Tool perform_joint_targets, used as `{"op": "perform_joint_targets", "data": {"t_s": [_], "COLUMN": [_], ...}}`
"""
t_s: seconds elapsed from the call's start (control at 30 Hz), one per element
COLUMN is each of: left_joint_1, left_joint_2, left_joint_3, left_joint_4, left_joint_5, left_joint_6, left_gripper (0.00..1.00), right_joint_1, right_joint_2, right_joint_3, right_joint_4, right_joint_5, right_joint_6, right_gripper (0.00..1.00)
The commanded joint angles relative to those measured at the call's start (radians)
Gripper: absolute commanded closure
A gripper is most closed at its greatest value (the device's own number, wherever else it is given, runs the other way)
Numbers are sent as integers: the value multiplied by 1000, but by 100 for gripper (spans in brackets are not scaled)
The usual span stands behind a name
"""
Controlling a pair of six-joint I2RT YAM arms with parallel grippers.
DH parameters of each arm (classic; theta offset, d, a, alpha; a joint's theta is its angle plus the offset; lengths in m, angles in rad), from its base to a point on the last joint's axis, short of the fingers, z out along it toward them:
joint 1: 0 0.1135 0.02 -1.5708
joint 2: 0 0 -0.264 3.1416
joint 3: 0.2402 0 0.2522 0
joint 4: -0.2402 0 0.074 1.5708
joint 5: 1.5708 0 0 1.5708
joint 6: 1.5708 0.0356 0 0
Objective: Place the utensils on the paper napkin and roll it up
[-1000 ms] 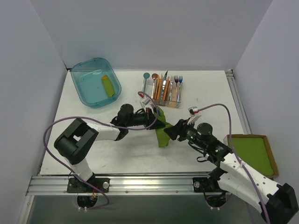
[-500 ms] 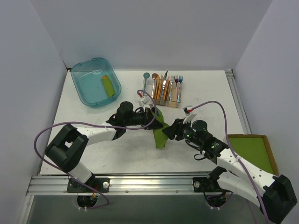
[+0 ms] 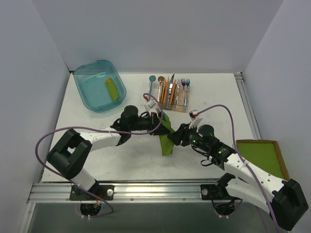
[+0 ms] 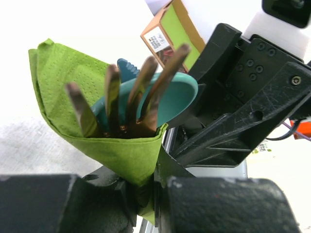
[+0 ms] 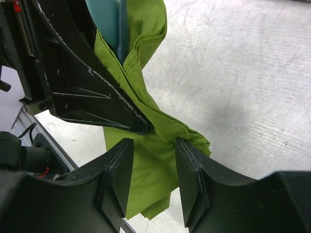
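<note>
The lime-green paper napkin (image 3: 166, 141) is wrapped as a cone around the utensils and held up off the table. In the left wrist view the copper fork (image 4: 127, 97) and the teal spoon (image 4: 174, 96) stick out of the napkin (image 4: 63, 82). My left gripper (image 3: 159, 121) is shut on the wrapped bundle (image 4: 153, 194). My right gripper (image 3: 176, 137) is open, its jaws on either side of the napkin's hanging lower part (image 5: 150, 160), with one finger (image 5: 189, 170) touching the paper. The spoon's teal edge (image 5: 104, 14) shows at the top of the right wrist view.
A clear caddy with other coloured cutlery (image 3: 172, 92) stands at the back centre. A teal bin (image 3: 92, 97) holding a yellow-green roll (image 3: 112, 89) is at the back left. A stack of green sheets in brown cardboard (image 3: 262, 158) lies at the right edge.
My right gripper has moved down slightly and closed a little around the napkin's lower part. The bundle and my left gripper have shifted slightly left.
</note>
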Motion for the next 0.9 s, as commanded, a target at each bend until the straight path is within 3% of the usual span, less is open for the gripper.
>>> {"op": "perform_joint_targets", "data": {"t_s": [0.0,0.17,0.87], "left_joint_1": [-4,-4,24], "left_joint_2": [-45,-45,-87], "left_joint_3": [1,-8,-1], "left_joint_4": [101,161,130], "left_joint_5": [55,97,130], "left_joint_6": [-31,-75,-75], "left_gripper": [98,98,98], "right_joint_1": [8,9,6], "right_joint_2": [2,2,-37], "right_joint_3": [26,26,9], "right_joint_4": [75,83,72], "right_joint_5": [-32,-36,-43], "right_joint_6": [1,4,0], "right_gripper": [60,59,57]}}
